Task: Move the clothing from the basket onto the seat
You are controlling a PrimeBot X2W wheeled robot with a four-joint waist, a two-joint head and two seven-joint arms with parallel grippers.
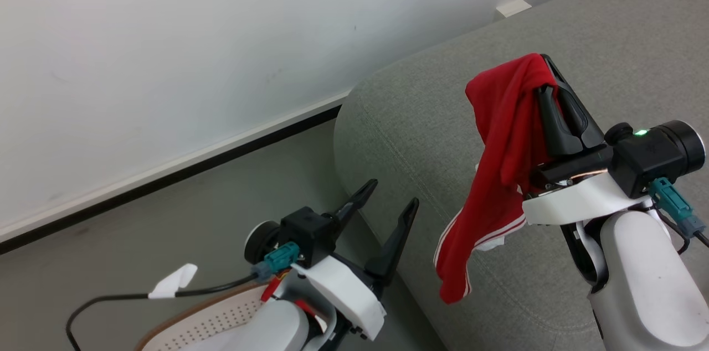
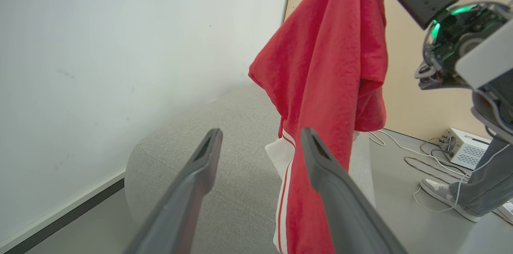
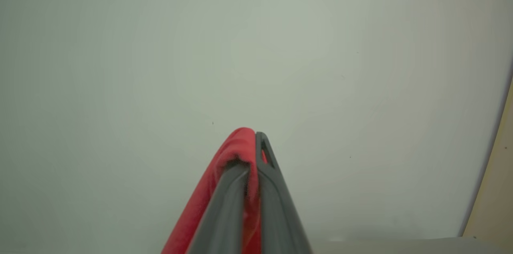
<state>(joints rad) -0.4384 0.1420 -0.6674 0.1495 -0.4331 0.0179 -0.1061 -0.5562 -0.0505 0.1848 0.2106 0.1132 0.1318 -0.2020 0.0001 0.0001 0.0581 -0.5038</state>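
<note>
Nothing legible anywhere: no word, number, brand or sign clear enough to read. Only a faint pale mark on the black camera housing, too small to make out. Likewise unreadable: the white tag on the black cable, and the front of the white box on the floor.

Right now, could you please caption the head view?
Red clothing hangs by the seat from the shut right gripper; left gripper open.
</note>
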